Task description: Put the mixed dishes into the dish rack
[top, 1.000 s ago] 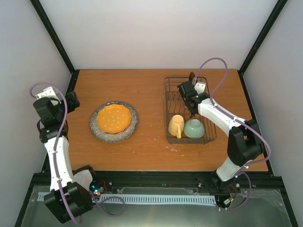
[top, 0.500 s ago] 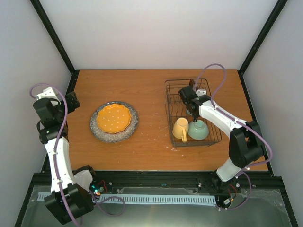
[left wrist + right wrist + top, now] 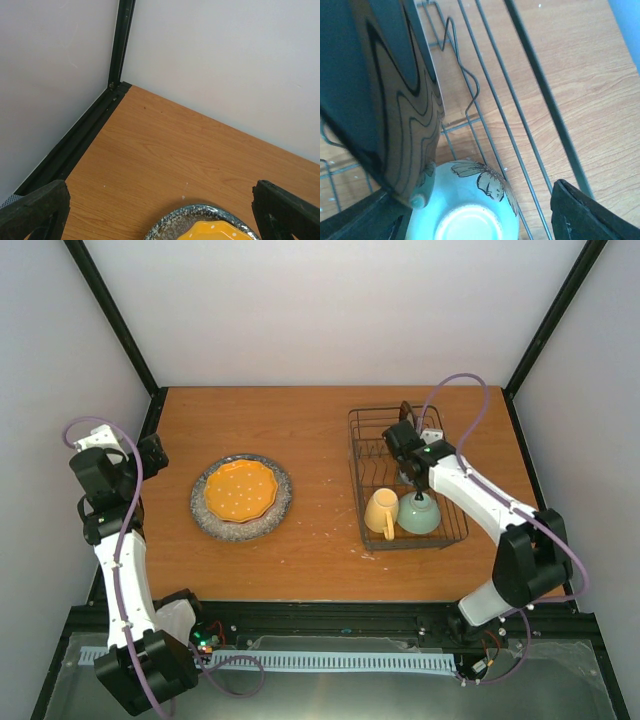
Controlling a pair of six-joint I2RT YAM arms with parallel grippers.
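Observation:
The dark wire dish rack [image 3: 352, 470] sits on the right of the table. In it lie a yellow mug [image 3: 381, 512] and an upturned mint bowl [image 3: 420, 517] with a flower print [image 3: 470, 210]. My right gripper [image 3: 418, 490] hangs over the bowl, open [image 3: 475, 215]. A brown dish with black wavy lines [image 3: 400, 115] stands on edge among the rack wires [image 3: 490, 90], close to my left finger, its lower rim touching the bowl. An orange plate [image 3: 240, 489] rests on a speckled plate [image 3: 272, 520] at centre left. My left gripper [image 3: 155, 452] is open [image 3: 160, 215], off to the left of that stack.
Black frame posts and grey walls close in the table on three sides. A black rail [image 3: 85, 140] runs along the table's left edge. Bare wood lies between the plates and the rack.
My right gripper has gone from shut to open and shifted slightly nearer. The rack with mug and bowl slid slightly right and nearer. The left arm has not moved.

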